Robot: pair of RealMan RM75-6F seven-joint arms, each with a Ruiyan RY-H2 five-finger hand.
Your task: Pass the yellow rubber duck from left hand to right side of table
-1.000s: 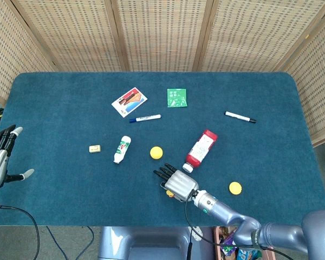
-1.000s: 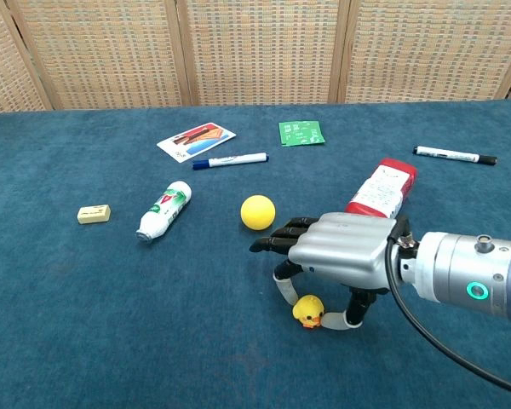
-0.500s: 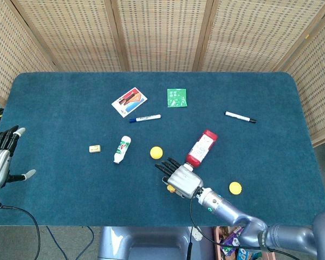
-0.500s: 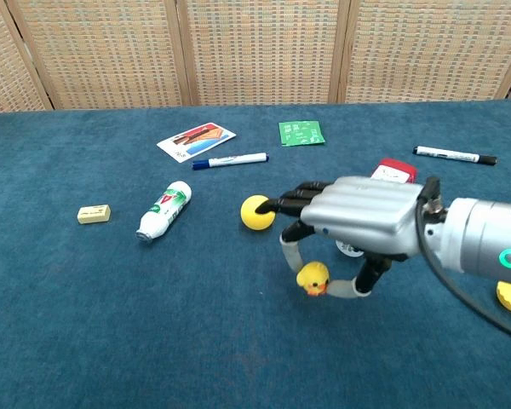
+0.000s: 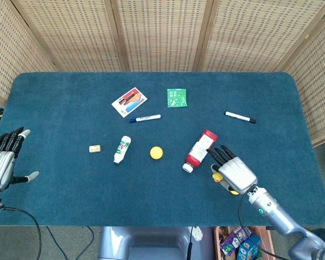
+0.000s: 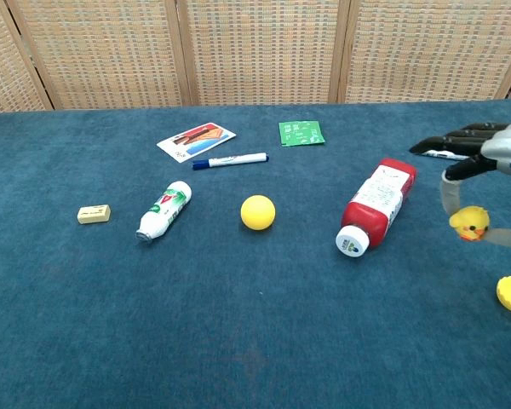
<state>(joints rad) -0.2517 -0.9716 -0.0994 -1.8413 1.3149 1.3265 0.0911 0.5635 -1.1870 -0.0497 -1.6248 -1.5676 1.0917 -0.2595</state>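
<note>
I carry the yellow rubber duck (image 6: 470,223) pinched under my right hand (image 5: 235,173), raised above the blue surface (image 5: 65,97) beside the red bottle (image 5: 200,150), clear for setting down on the right. My left hand (image 5: 4,162) waits empty, fingers spread.

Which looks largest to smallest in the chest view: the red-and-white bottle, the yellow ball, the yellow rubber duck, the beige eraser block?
1. Red-and-white bottle
2. Yellow ball and yellow rubber duck look about alike
3. Beige eraser block
</note>
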